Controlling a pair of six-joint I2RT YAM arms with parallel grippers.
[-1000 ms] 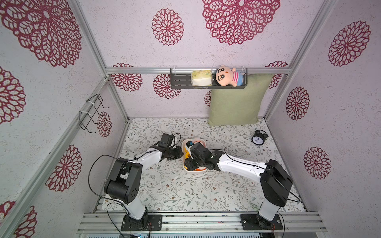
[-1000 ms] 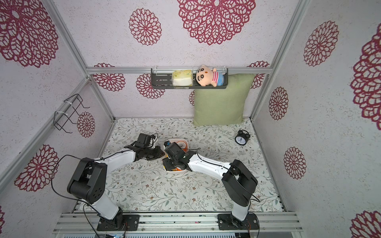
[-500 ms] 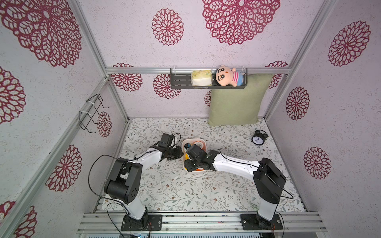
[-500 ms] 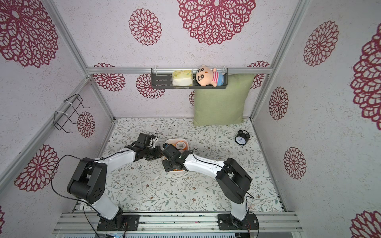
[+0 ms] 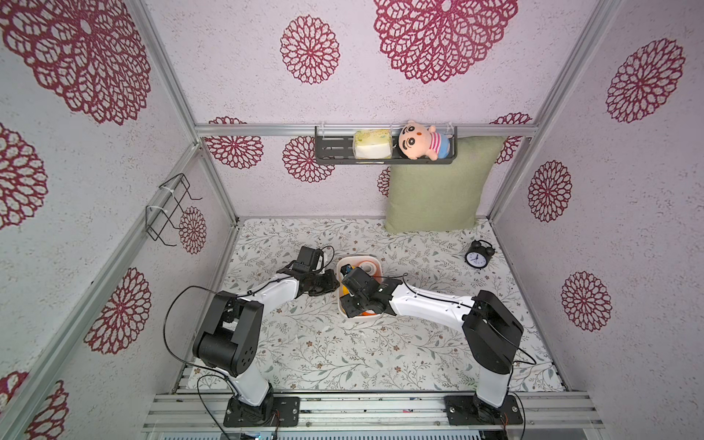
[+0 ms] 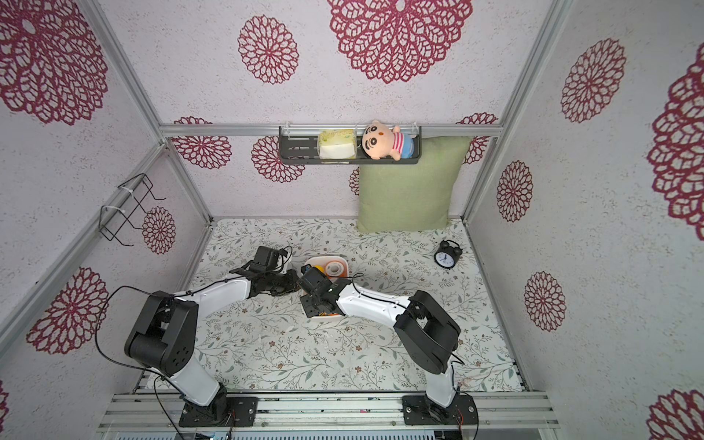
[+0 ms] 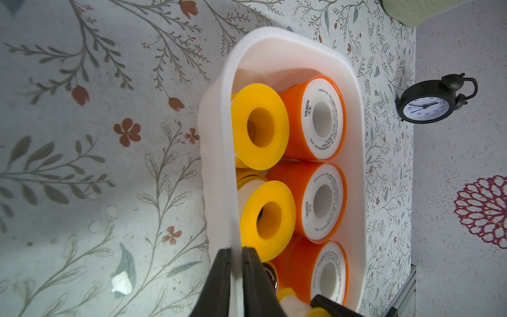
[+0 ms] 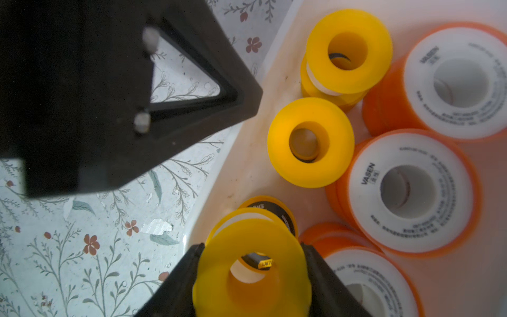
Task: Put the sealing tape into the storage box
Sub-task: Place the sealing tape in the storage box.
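The storage box (image 5: 376, 263) (image 6: 344, 262) is a white tub on the floral cloth between both arms. My left gripper (image 7: 236, 251) (image 5: 335, 284) is shut on the box's left wall (image 7: 219, 164). Inside lie several rolls of sealing tape: yellow ones (image 7: 260, 129) (image 8: 310, 142) along the left side and orange ones with white faces (image 7: 323, 118) (image 8: 408, 189) along the right. My right gripper (image 8: 252, 247) (image 5: 354, 306) is shut on a yellow roll (image 8: 252, 274), held over the box's near-left corner above a black-faced yellow roll (image 8: 285, 214).
A black alarm clock (image 5: 478, 257) stands at the right of the cloth. A green pillow (image 5: 434, 190) leans on the back wall under a black shelf (image 5: 331, 146) with a plush doll and a tissue pack. A wire rack (image 5: 171, 209) hangs on the left wall.
My right arm has swung its elbow left, and its gripper with the yellow roll has sunk a little over the box's near-left corner. The left arm has not moved.
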